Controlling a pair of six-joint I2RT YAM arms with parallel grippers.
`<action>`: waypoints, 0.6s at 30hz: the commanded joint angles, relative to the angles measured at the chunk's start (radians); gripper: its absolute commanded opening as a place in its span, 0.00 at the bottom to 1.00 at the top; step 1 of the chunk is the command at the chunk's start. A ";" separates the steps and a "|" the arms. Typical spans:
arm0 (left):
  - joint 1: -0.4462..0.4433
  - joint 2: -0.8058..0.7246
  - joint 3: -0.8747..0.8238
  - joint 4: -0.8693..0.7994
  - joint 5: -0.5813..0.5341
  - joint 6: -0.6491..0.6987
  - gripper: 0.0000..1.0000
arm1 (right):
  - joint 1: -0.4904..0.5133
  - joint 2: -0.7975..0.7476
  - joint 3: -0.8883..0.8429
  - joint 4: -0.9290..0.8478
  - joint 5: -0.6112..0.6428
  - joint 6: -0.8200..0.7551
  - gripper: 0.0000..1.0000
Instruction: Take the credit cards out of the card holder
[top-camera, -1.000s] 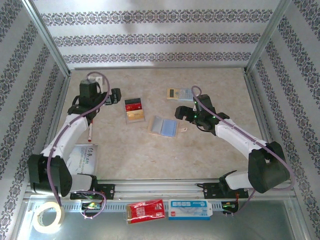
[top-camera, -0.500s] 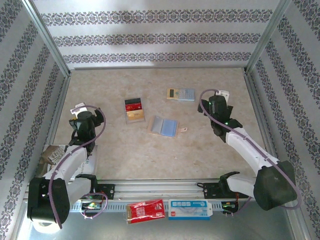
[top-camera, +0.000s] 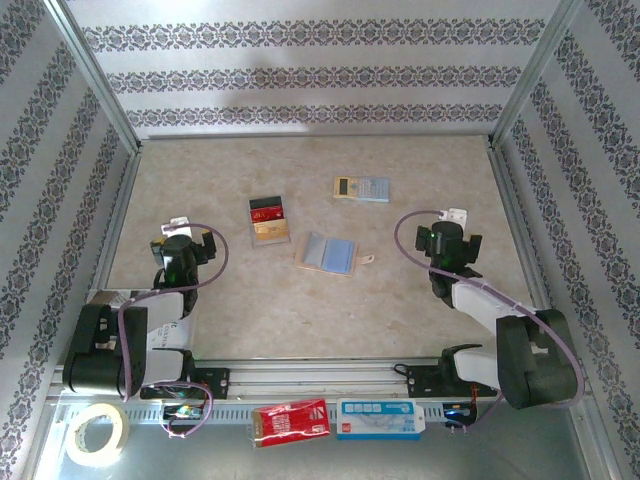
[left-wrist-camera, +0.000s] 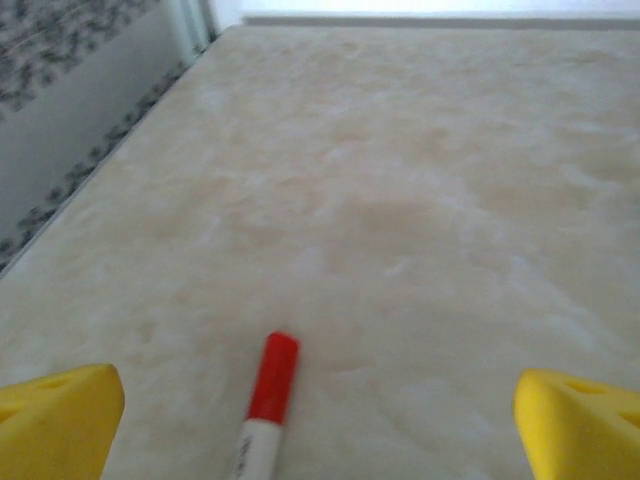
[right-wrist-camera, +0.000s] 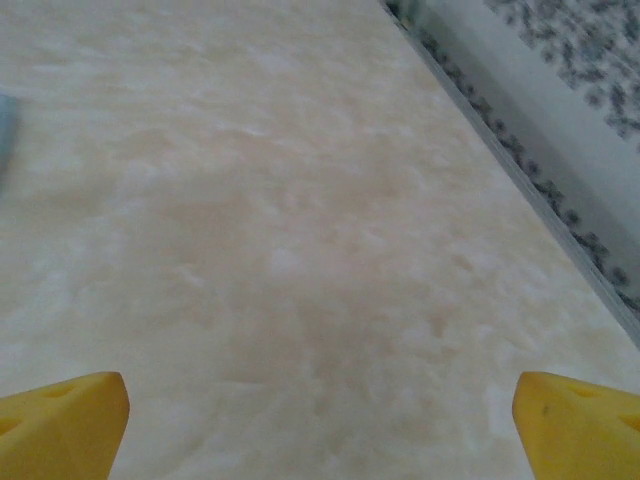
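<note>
A yellow-and-blue calculator (top-camera: 361, 188) lies far centre on the marbled table (top-camera: 300, 310). Along the near edge: tape roll (top-camera: 97, 434) left, red packet (top-camera: 291, 422) and blue-white box (top-camera: 379, 418) centre. A red-capped marker (left-wrist-camera: 272, 378) lies flat at the left.

Matt marble-look table (top-camera: 400, 320), smooth yellow plastic L fingertips (left-wrist-camera: 55, 415), glossy red plastic marker cap (left-wrist-camera: 273, 375), metal frame (top-camera: 96, 72).

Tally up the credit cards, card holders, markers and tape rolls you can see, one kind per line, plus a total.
credit cards: 2
card holder: 1
marker: 1
tape roll: 1
total: 5
</note>
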 joint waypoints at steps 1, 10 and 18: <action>0.013 0.018 0.016 0.114 0.159 0.075 1.00 | -0.024 0.013 -0.042 0.246 -0.163 -0.077 0.98; 0.013 0.181 0.028 0.291 0.297 0.056 1.00 | -0.060 0.088 -0.082 0.434 -0.285 -0.092 0.98; 0.013 0.279 0.065 0.308 0.281 0.053 1.00 | -0.086 0.262 -0.059 0.559 -0.324 -0.075 0.98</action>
